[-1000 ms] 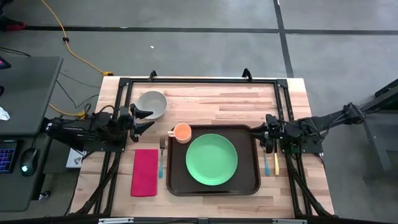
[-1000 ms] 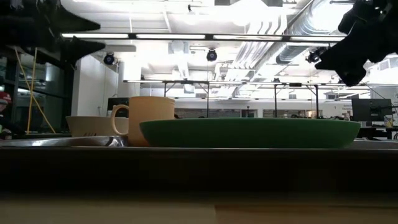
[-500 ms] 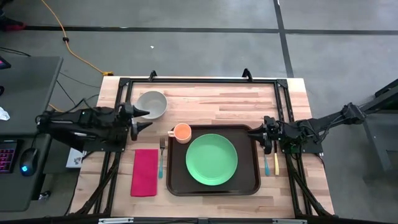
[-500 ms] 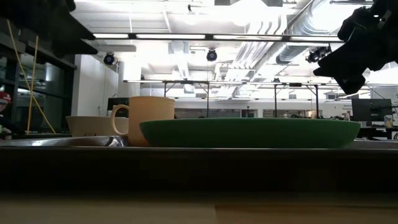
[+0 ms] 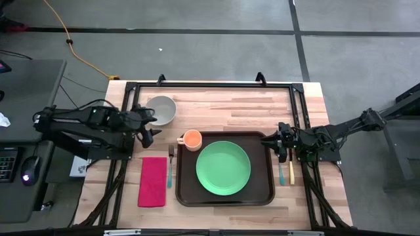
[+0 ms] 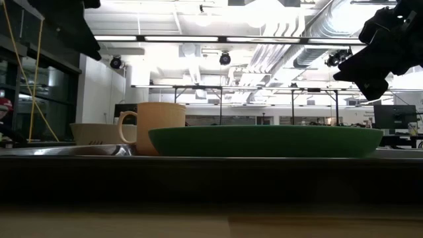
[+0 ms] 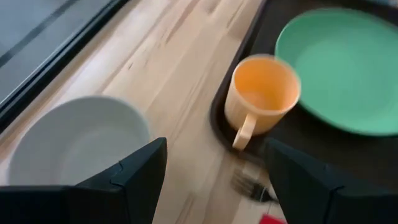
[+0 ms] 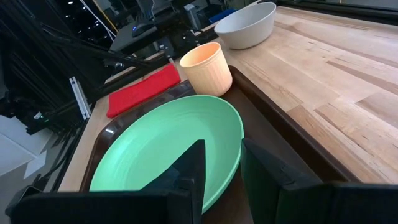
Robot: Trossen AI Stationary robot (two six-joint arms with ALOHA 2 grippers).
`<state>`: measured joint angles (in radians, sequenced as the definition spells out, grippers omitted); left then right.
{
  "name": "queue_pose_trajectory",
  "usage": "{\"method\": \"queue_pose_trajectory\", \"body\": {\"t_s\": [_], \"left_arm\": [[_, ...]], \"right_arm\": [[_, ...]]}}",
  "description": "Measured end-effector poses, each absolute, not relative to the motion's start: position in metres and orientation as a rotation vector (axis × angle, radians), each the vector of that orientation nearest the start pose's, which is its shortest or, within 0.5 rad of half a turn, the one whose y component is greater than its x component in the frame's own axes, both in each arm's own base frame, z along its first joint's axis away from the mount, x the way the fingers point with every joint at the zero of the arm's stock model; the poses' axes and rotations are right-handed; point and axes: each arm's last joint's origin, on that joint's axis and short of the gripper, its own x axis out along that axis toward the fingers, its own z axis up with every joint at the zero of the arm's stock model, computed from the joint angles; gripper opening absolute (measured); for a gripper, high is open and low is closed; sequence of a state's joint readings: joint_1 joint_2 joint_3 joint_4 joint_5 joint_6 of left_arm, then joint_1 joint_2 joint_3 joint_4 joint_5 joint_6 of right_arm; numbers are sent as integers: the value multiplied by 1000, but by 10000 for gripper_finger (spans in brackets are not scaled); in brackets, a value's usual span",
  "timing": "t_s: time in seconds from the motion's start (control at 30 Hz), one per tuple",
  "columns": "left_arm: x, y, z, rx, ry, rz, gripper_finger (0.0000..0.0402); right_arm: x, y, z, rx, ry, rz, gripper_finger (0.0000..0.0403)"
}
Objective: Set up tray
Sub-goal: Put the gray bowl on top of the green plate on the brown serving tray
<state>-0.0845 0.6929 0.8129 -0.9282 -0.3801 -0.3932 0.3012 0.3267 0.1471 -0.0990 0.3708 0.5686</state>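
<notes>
The dark brown tray (image 5: 269,191) lies flat on the wooden table, and the green plate (image 5: 223,168) rests in its middle. An orange mug (image 5: 192,138) stands upright in the tray's far left corner. My left gripper (image 5: 149,126) hangs open above the table between the grey bowl (image 5: 160,109) and the mug; its wrist view shows the bowl (image 7: 74,143) and the mug (image 7: 261,93) beyond its fingers. My right gripper (image 5: 266,139) hovers over the tray's right rim, open by a narrow gap, facing the plate (image 8: 168,149).
A red napkin (image 5: 153,181) and a blue-handled fork (image 5: 170,165) lie left of the tray. Two utensils, one blue-handled (image 5: 281,172) and one yellow-handled (image 5: 291,172), lie to its right. A black frame (image 5: 210,84) borders the table. Bare wood lies beyond the tray's far rim.
My left gripper has turned nearly in place. My right gripper has stayed where it was. The objects have stayed where they were.
</notes>
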Motion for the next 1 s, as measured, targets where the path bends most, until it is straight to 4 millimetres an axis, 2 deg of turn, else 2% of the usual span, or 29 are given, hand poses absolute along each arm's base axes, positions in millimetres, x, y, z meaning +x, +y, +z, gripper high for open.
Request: {"method": "queue_pose_trajectory", "body": {"t_s": [0.2, 0.33, 0.43, 0.77, 1.0], "left_arm": [[137, 5, 299, -167, 855, 498, 299], [149, 21, 292, -216, 930, 556, 299], [153, 36, 286, -257, 992, 537, 299], [149, 86, 273, -340, 1098, 455, 299], [149, 108, 262, -420, 1124, 349, 299]], "right_arm": [[111, 23, 177, 473, 235, -142, 78], [111, 23, 178, 473, 235, -141, 78], [111, 24, 178, 475, 238, -133, 78], [111, 24, 178, 475, 240, -127, 78], [111, 24, 178, 475, 240, -127, 78]]}}
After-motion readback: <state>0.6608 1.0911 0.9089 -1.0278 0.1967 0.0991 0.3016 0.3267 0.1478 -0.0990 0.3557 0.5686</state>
